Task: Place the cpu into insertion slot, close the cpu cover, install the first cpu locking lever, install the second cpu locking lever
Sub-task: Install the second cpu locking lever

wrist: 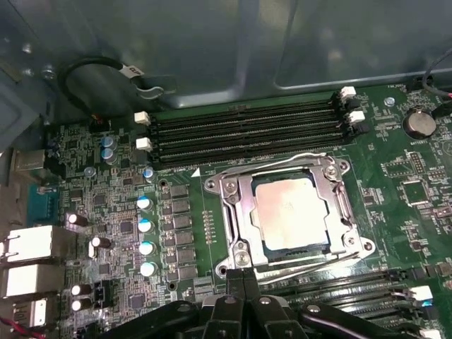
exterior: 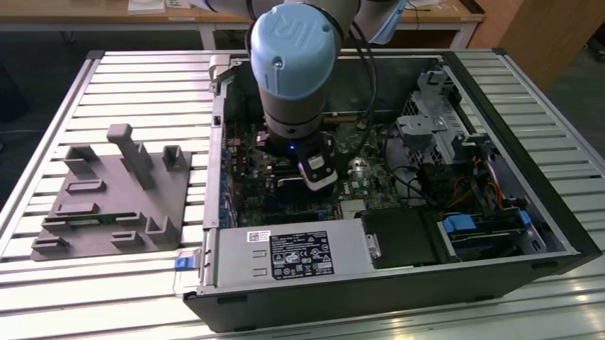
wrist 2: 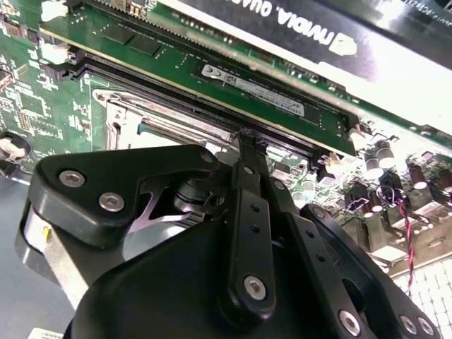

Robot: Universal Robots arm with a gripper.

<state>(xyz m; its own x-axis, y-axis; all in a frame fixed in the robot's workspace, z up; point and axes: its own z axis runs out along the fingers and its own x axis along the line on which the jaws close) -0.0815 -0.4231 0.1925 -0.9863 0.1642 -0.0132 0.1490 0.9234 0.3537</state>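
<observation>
Already your gripper [wrist: 244,277], fingers pressed together and empty, sits at the cpu cover [wrist: 286,212] edge; thin springy metal over the fragile cpu [wrist: 291,212], so press the rim only.

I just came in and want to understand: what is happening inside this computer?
A robot arm reaches into the open computer case. Its tool sits at the edge of the insertion slot. The cpu already lies in the slot, and the cpu cover is down around it.
</observation>
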